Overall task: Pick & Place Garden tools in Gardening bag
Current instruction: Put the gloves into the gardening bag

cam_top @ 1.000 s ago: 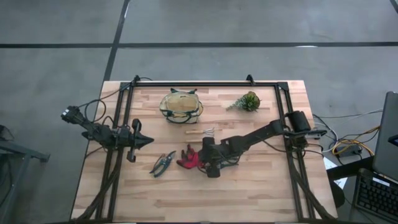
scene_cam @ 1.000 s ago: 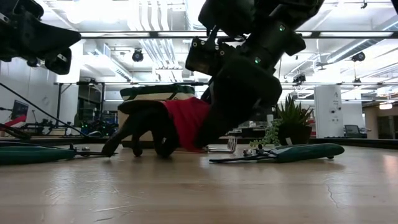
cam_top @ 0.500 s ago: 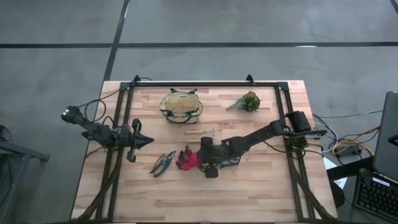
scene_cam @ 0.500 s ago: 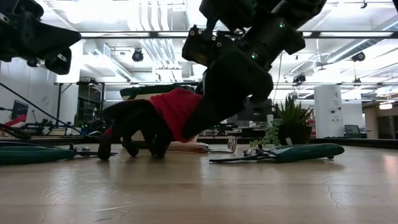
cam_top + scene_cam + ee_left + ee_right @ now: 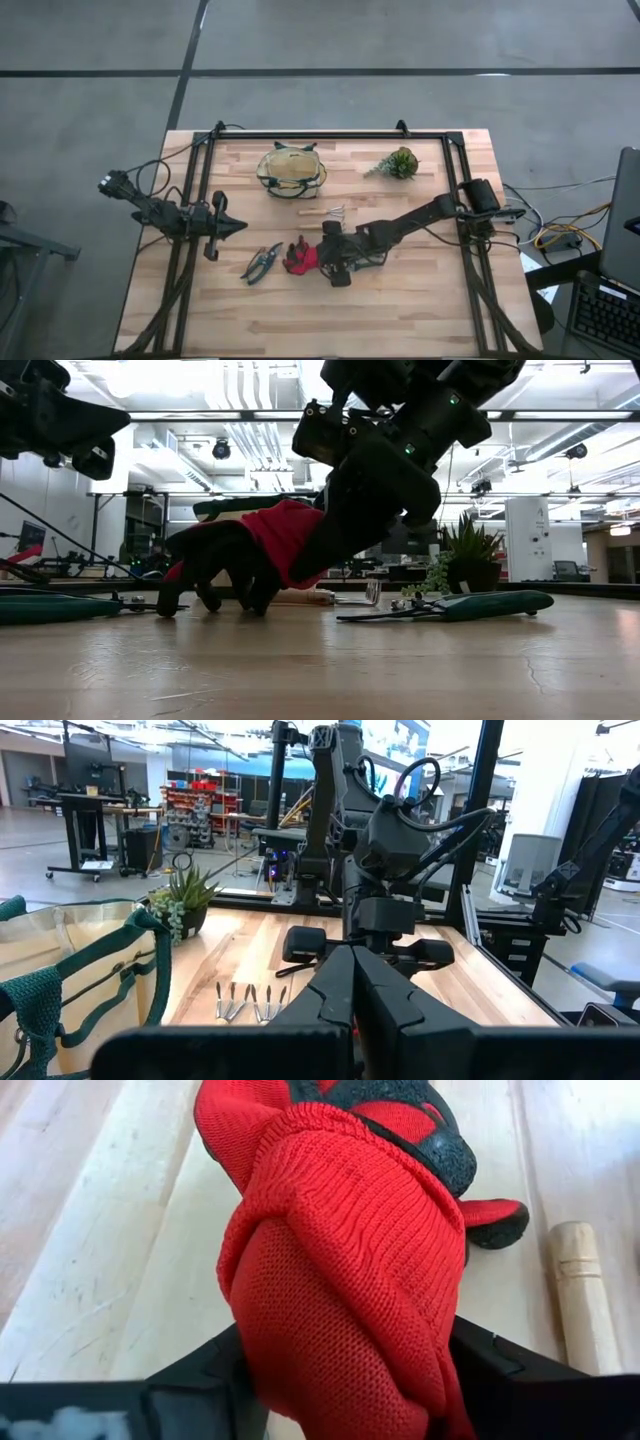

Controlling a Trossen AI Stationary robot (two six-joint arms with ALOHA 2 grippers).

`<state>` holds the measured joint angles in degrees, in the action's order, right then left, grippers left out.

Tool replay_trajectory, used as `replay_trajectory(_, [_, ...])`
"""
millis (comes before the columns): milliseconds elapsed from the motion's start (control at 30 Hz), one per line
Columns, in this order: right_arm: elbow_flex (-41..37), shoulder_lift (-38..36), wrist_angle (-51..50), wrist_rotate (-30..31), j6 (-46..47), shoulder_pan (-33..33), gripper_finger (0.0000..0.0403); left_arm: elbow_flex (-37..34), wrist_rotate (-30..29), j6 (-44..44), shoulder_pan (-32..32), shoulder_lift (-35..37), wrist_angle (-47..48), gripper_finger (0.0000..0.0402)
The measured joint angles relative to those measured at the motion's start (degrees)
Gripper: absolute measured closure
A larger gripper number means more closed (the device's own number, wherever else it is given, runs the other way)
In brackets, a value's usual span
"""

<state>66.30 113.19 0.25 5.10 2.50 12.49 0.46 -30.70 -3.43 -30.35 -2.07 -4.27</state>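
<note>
A red knit glove with black palm and fingers (image 5: 298,256) lies at the table's middle, and my right gripper (image 5: 322,258) is part open around it; it also shows in the low view (image 5: 285,538). Teal-handled pruning shears (image 5: 262,262) lie flat on the table just left of the glove. A wooden-handled rake (image 5: 325,212) lies flat beyond the glove. The tan bag with green trim (image 5: 290,172) stands upright at the far middle. My left gripper (image 5: 240,226) is shut and empty, above the table's left side. My right gripper is around the glove's red knit cuff end (image 5: 340,1340), bunched in several layers between its two fingers (image 5: 200,1372). It comes slanting down from the table's right. The cuff end is raised, and the black fingers (image 5: 215,560) droop to the table toward the left.
A small green plant (image 5: 398,163) stands at the far right. A dark green-handled tool (image 5: 470,605) lies flat at the right in the low view. Black frame rails (image 5: 190,200) run along the table's left, right and far sides. Bare wood lies toward the near edge.
My right gripper has gone a little toward the table's left and up with the glove. The glove's red cuff end has risen, while its black fingertips have slid left and stayed low at the table.
</note>
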Motion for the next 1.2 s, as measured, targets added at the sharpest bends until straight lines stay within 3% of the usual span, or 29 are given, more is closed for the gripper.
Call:
replay_trajectory(533, [0.80,-1.36,0.14,-0.06,-1.34,-0.02,0.0226,0.01,0.00,0.01,0.00,0.00,0.00,0.0396])
replay_trajectory(1200, [0.90,-9.97,0.80,1.55,-7.38,-1.36,0.0236,0.01,-0.02,-0.01,0.01,-0.02,0.02,0.0396])
